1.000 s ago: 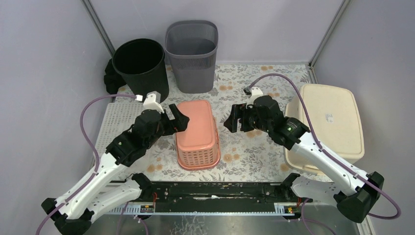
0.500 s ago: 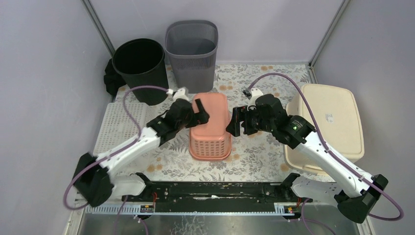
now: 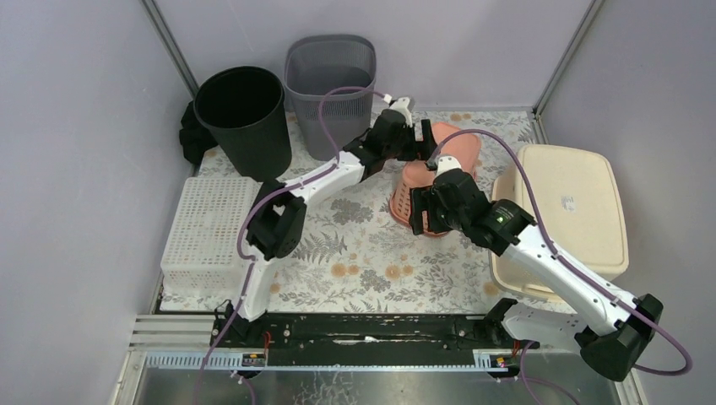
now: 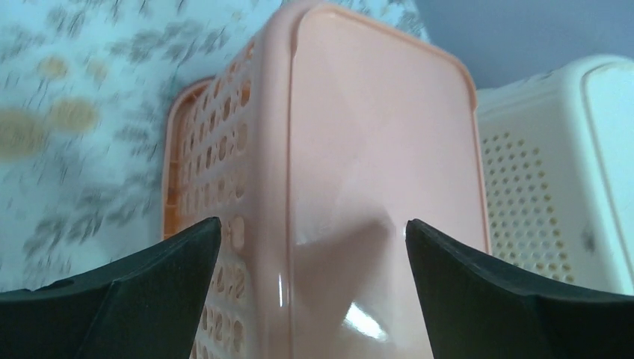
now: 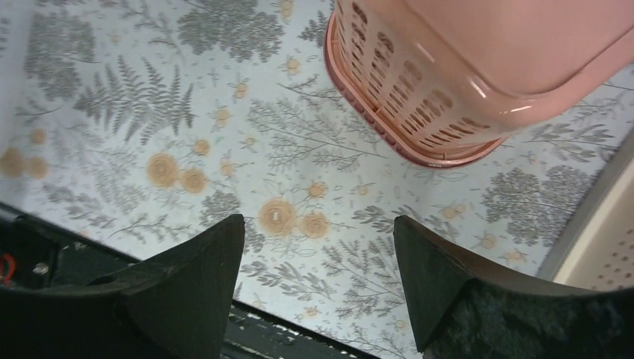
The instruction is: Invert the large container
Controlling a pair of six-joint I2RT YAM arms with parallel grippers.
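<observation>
Moved from centre to 1 o'clock, pink basket (image 3: 464,156) leans bottom-up, interior hidden. Left gripper (image 4: 314,292) gapes wide before its base; right gripper (image 5: 318,292) open near its rim; neither visibly holds anything.

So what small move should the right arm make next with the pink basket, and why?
Probably ease the right end effector forward to the near rim of the pink basket. The basket sits base up on the floral mat, both end effectors are open and hold nothing, and the left end effector only straddles its base.
</observation>
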